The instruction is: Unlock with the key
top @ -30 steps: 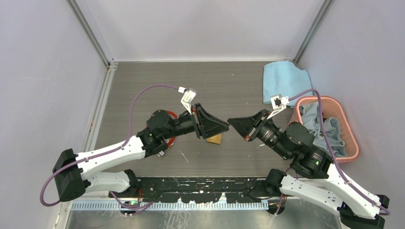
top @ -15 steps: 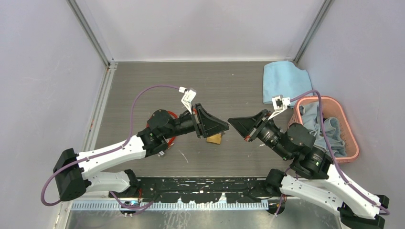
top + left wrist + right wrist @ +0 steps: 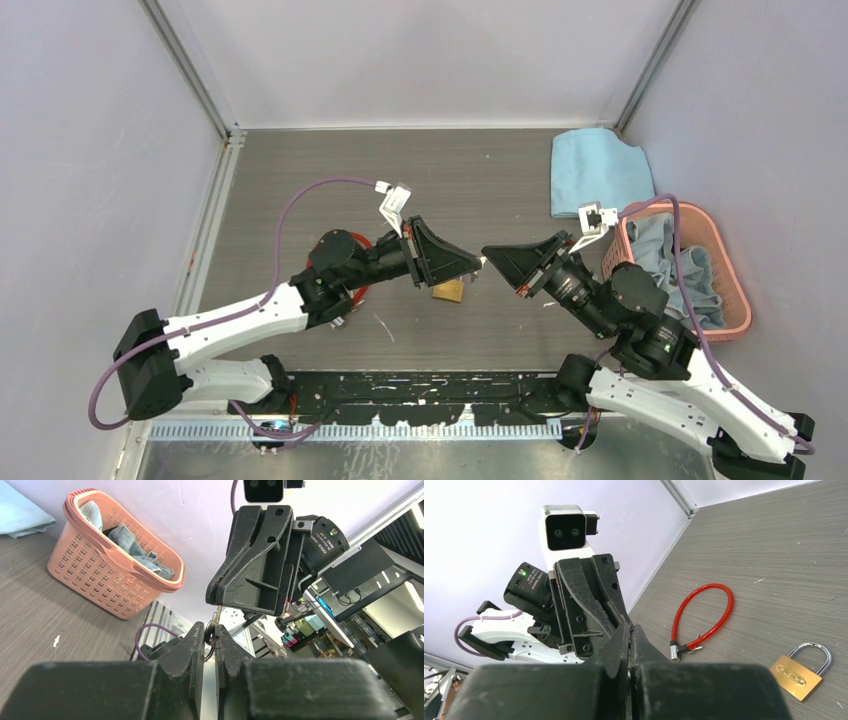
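The key (image 3: pixel 216 616) is a thin silvery bunch on a ring, held in mid-air between both grippers. My left gripper (image 3: pixel 210 627) is shut on its ring end. My right gripper (image 3: pixel 630 628) is shut tip to tip against it, with the thin upper end of the key in its jaws. In the top view the two grippers (image 3: pixel 474 264) (image 3: pixel 488 254) meet above the table, with a glint of the key (image 3: pixel 482 261) between them. The brass padlock (image 3: pixel 448 291) lies flat on the table just below, also in the right wrist view (image 3: pixel 799 672).
A red cable lock (image 3: pixel 709 615) lies on the table under my left arm (image 3: pixel 360 292). A pink basket (image 3: pixel 735 290) with cloths stands at the right edge. A blue cloth (image 3: pixel 595 170) lies at the back right. Walls enclose the table.
My right arm has shifted slightly to the right and my left gripper has stayed in place. The two gripper tips have stayed together above the padlock.
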Robot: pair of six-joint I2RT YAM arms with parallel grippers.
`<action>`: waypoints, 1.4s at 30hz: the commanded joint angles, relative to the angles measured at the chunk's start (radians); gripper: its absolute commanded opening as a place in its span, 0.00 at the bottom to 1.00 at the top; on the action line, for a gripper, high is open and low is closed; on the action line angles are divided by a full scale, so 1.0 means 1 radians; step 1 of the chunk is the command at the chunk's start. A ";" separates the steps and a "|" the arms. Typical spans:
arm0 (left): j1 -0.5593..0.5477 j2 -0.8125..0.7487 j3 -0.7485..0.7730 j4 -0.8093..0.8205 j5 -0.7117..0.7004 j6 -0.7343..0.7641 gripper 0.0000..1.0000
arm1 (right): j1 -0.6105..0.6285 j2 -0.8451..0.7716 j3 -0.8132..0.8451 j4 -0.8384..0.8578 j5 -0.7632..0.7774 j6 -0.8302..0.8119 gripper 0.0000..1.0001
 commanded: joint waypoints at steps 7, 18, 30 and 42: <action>0.002 0.032 0.018 0.127 0.030 -0.037 0.14 | 0.006 -0.008 -0.015 0.096 0.007 -0.020 0.01; 0.002 0.041 0.016 0.151 0.037 -0.058 0.17 | 0.006 -0.024 -0.034 0.112 0.026 -0.027 0.01; 0.002 0.040 0.002 0.158 0.008 -0.063 0.19 | 0.006 -0.050 -0.048 0.113 0.050 -0.030 0.01; 0.003 0.076 0.011 0.190 0.030 -0.086 0.14 | 0.006 -0.042 -0.055 0.135 0.056 -0.034 0.01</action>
